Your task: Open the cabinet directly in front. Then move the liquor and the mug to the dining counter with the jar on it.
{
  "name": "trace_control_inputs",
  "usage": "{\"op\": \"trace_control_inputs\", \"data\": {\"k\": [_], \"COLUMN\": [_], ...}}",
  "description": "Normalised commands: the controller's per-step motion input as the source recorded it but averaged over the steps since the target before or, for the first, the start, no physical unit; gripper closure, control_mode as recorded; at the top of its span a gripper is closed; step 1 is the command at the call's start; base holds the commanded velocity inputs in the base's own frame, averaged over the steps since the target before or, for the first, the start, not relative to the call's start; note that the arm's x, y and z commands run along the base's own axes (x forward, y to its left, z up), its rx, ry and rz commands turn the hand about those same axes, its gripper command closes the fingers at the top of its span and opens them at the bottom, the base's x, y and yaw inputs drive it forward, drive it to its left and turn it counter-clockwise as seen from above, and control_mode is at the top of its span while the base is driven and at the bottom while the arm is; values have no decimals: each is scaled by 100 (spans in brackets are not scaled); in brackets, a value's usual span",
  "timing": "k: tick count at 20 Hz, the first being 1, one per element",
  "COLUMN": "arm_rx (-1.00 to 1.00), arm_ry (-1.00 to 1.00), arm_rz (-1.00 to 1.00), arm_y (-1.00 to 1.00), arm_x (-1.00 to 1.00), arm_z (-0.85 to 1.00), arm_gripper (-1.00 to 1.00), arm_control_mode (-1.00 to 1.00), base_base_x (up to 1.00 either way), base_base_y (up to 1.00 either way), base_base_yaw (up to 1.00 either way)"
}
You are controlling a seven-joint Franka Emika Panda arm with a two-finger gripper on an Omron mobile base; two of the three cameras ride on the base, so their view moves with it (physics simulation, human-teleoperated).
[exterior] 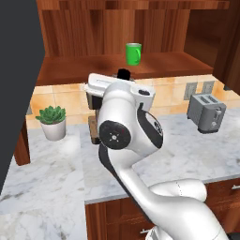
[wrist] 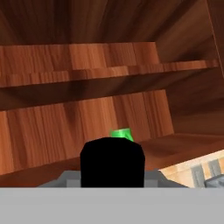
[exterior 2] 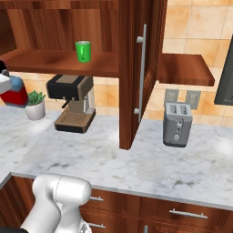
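The cabinet point(exterior 2: 54, 27) stands open, and its right door point(exterior 2: 132, 68) swings out towards me with its grey bar handle point(exterior 2: 143, 68) showing. On its lower shelf point(exterior: 84, 68) the green mug point(exterior: 133, 53) stands upright, also seen as the mug point(exterior 2: 83, 51) and, partly hidden, the mug point(wrist: 122, 133). My gripper point(exterior: 123, 77) is just below and in front of that shelf, under the mug. A black cap, apparently the liquor point(wrist: 112, 159), sits between its jaws and hides the fingertips. The dining counter and jar are out of view.
A coffee machine point(exterior 2: 73, 102) is under the shelf, behind my arm in the left base view. A potted plant point(exterior: 52, 122) and a toaster point(exterior: 206, 112) stand on the marble worktop point(exterior: 187, 150). A red and blue-grey shape point(exterior 2: 13, 93) is cut by the frame edge.
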Motion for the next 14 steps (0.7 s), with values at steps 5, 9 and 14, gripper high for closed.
{"op": "trace_control_inputs", "data": {"k": [5,9,14], "arm_rx": [3,0,0], "arm_ry": [0,-1,0], "arm_rz": [0,0,0], "arm_y": [-8,-1,0], "arm_x": [-4,-8,0], "arm_z": [-14,-3,0], "arm_gripper": [100,100,100], "arm_control_mode": [-100,100,100], "base_base_x": [0,-45,-54], "base_base_y": [0,-12,-34], "base_base_yaw": [0,-11,-35]}}
